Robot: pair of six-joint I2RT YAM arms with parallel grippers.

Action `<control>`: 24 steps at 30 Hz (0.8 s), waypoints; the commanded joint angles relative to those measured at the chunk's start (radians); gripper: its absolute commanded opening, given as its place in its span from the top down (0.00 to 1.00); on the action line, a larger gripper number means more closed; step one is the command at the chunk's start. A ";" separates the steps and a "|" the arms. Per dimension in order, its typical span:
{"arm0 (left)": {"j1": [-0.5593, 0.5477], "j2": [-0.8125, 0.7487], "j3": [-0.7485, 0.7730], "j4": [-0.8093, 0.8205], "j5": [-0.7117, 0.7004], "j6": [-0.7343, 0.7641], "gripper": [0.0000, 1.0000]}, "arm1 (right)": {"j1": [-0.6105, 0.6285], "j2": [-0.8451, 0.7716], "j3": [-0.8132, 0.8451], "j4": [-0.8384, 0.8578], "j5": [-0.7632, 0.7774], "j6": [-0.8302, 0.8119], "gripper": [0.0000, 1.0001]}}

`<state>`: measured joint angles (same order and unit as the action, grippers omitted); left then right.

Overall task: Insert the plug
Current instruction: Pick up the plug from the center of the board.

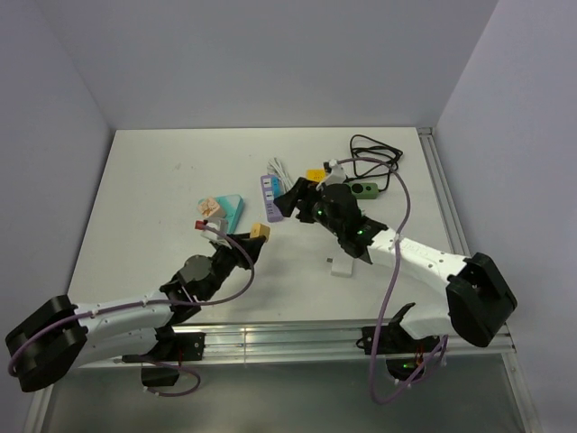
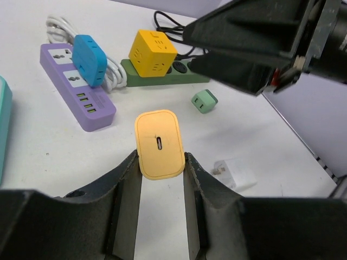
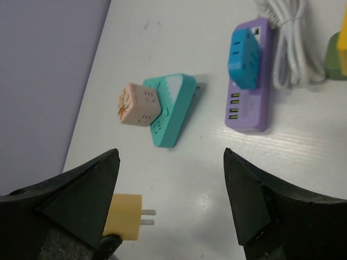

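- The orange plug (image 2: 159, 144) sits at centre frame in the left wrist view, its flat face with one small oval port turned to the camera.
- In the right wrist view the same plug (image 3: 126, 216) shows at lower left, with two metal prongs pointing toward frame right.
- The left gripper (image 2: 160, 165) is closed narrow on the plug, one finger pressed to each side edge.
- In the top view the plug (image 1: 261, 232) lies just left of centre; its height over the table (image 1: 153, 180) cannot be judged.
- The right gripper (image 3: 171, 162) stands wide, with nothing between its fingers, only bare table and sockets beyond.
- In the top view the right gripper (image 1: 281, 203) hangs just above and right of the plug, close beside the purple power strip (image 1: 270, 188).
- A blue adapter (image 3: 245, 51) is seated in the strip's upper end; four small ports show below it.
- A coiled white cable (image 3: 290, 43) lies against the strip's right side.
- A teal triangular socket block (image 3: 171, 108) lies left of the strip, with a pink cube (image 3: 138, 104) plugged into it.
- A yellow cube (image 2: 154, 52) sits on a green power strip (image 2: 162, 76) at upper centre.
- A small green adapter (image 2: 204, 102) and a white charger (image 2: 234, 174) lie loose, right of the plug.
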<state>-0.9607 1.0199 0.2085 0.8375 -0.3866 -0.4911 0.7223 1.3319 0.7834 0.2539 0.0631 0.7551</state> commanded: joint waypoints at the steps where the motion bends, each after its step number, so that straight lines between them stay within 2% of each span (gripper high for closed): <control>1: 0.034 -0.056 0.028 -0.073 0.115 0.010 1.00 | -0.044 -0.075 -0.022 -0.004 0.012 -0.092 0.16; 4: 0.080 -0.080 0.067 -0.161 0.205 -0.004 1.00 | -0.063 -0.120 -0.044 -0.005 -0.022 -0.155 0.18; 6: 0.100 -0.087 0.109 -0.234 0.242 -0.010 1.00 | -0.063 -0.126 -0.030 -0.047 0.016 -0.196 0.18; 13: 0.148 -0.067 0.216 -0.405 0.239 -0.063 1.00 | -0.069 -0.085 0.010 -0.119 0.052 -0.250 0.19; 19: 0.151 -0.112 0.212 -0.419 0.187 -0.075 1.00 | -0.069 -0.030 0.016 -0.110 0.050 -0.266 0.19; 24: 0.152 -0.167 0.207 -0.426 0.157 -0.053 1.00 | -0.078 0.022 0.062 -0.163 0.125 -0.287 0.19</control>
<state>-0.8127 0.8948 0.3958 0.3889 -0.2001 -0.5457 0.6575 1.3369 0.7803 0.1116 0.1265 0.5026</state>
